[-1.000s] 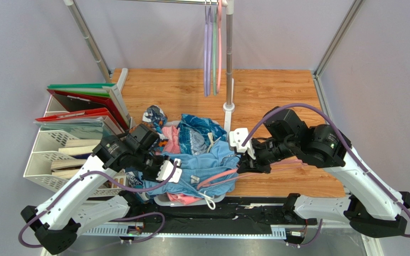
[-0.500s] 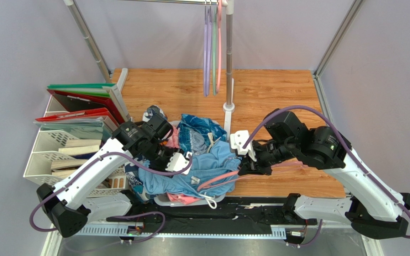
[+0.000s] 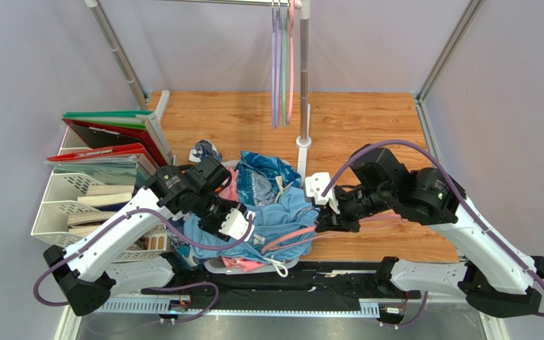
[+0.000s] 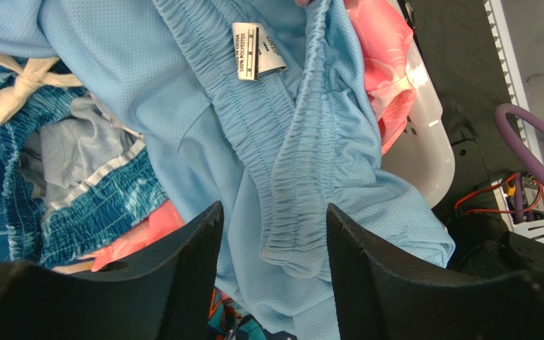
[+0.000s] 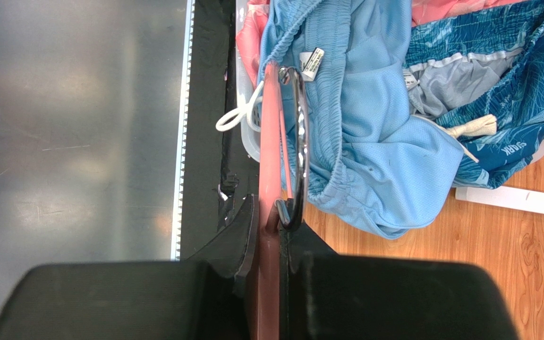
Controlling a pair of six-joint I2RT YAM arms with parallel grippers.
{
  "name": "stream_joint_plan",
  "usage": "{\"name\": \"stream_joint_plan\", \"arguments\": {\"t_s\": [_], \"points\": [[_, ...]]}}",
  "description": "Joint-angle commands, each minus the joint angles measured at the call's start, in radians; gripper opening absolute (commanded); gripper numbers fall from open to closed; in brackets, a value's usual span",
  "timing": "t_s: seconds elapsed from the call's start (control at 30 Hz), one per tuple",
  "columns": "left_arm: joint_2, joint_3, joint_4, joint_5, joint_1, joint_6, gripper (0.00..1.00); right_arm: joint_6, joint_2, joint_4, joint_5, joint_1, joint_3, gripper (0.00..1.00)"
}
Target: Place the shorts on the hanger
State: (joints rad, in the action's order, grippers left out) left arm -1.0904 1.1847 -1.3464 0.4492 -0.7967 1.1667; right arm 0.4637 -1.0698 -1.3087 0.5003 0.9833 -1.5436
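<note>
Left gripper (image 4: 273, 209) hangs wide open, jaws straddling the waistband (image 4: 282, 142) of the shorts (image 4: 182, 85) atop the clothes heap (image 4: 12, 177), nothing gripped. Next, I'd say: pinch that band, spread it. Right gripper (image 5: 268, 212) is clamped on the hanger (image 5: 271, 127), laid against the shorts; whether it's threaded inside, can't tell.

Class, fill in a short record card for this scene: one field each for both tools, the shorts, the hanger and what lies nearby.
left tool: open, fingers either side of the gathered waistband of the shorts
right tool: shut on the hanger
shorts: crumpled on the clothes pile, not yet hung
hanger: reaches from the right tool over the shorts
nearby: teal patterned garment, pink garment
</note>
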Motion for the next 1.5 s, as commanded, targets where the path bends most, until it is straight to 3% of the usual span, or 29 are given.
{"name": "stream_joint_plan", "arguments": {"t_s": [0.0, 0.1, 0.23, 0.4, 0.5, 0.53, 0.87, 1.03, 1.47], "points": [[0.000, -0.011, -0.312, -0.018, -0.009, -0.012, 0.62, -0.010, 0.011, 0.039, 0.038, 0.000, -0.009, 0.00], [-0.035, -0.025, -0.313, -0.044, -0.009, -0.013, 0.59, -0.002, 0.018, 0.023, 0.038, -0.001, 0.004, 0.00], [-0.062, -0.056, -0.333, -0.070, -0.009, 0.005, 0.39, -0.007, 0.036, 0.025, 0.032, 0.002, 0.022, 0.00], [-0.039, -0.051, -0.333, -0.076, -0.009, 0.005, 0.28, -0.023, 0.041, 0.035, 0.032, 0.000, 0.031, 0.00], [-0.028, -0.024, -0.335, -0.083, -0.013, -0.004, 0.10, -0.040, 0.037, 0.049, 0.035, 0.000, 0.031, 0.00], [-0.023, -0.014, -0.335, -0.080, -0.016, -0.007, 0.00, -0.045, 0.037, 0.054, 0.032, 0.000, 0.033, 0.00], [0.064, 0.088, -0.329, -0.040, -0.145, -0.076, 0.00, -0.155, 0.008, 0.144, -0.039, -0.040, -0.015, 0.00], [0.103, 0.119, -0.307, -0.055, -0.216, -0.125, 0.00, -0.192, -0.025, 0.195, 0.061, -0.133, -0.033, 0.00], [0.104, 0.177, -0.243, -0.155, -0.285, -0.183, 0.00, -0.257, -0.055, 0.356, 0.291, -0.135, 0.022, 0.00]]}}
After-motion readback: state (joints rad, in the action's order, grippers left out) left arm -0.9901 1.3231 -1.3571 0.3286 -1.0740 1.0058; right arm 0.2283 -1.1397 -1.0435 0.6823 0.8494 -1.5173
